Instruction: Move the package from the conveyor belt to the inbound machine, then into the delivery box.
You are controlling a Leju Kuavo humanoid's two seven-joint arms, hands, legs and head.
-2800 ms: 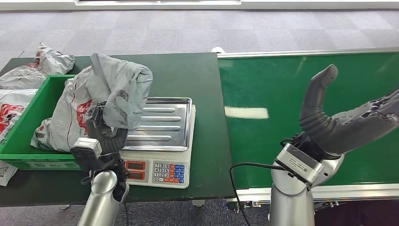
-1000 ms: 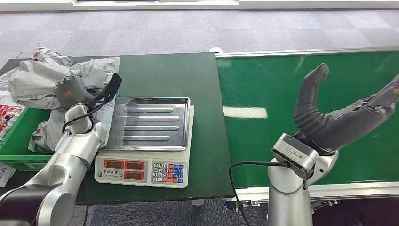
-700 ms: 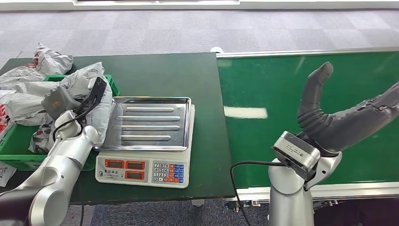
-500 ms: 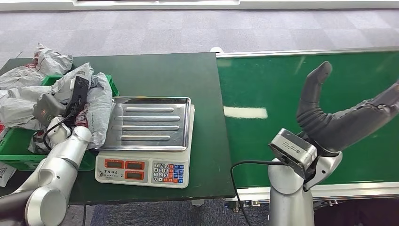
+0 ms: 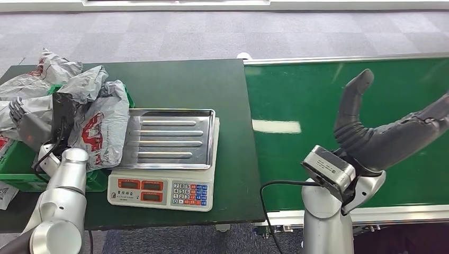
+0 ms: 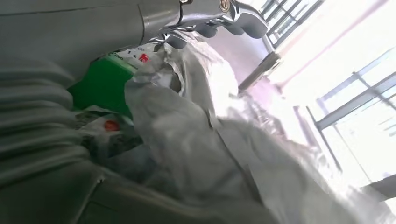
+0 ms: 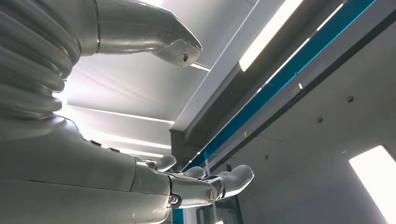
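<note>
Widest, on the right: green conveyor belt (image 5: 296, 95), carrying no parcel where visible. Left of it, dark surface (image 5: 185, 79) bearing the inbound machine (image 5: 164, 159), a weighing scale with a bare steel tray. At the surface's left end, green delivery box (image 5: 16, 179), heaped with other grey mail bags (image 5: 47, 69) that spill past its far side. Package (image 5: 100, 127), a crumpled grey poly bag with red print: slumped over the box's near corner, leaning on the rim next to the scale, more on the heap than down inside. Right hand (image 5: 392, 132): raised above the belt, thumb up and fingers spread wide, holding nothing. Left hand (image 5: 26, 121): low in the box among the bags, fingers (image 6: 219, 14) stretched along the grey plastic in the left wrist view; the hand is open, the plastic not pinched but merely touched. Judged as the closing step, drop-off into the box. Main risk: slippery bag perched on an overfull pile, likely to slide back over the rim toward the scale or off the surface now that it is let go. Second risk: loose plastic snagging on the fingers and being dragged out during withdrawal. Also possible: a neighbouring bag nudged over the far side.
</note>
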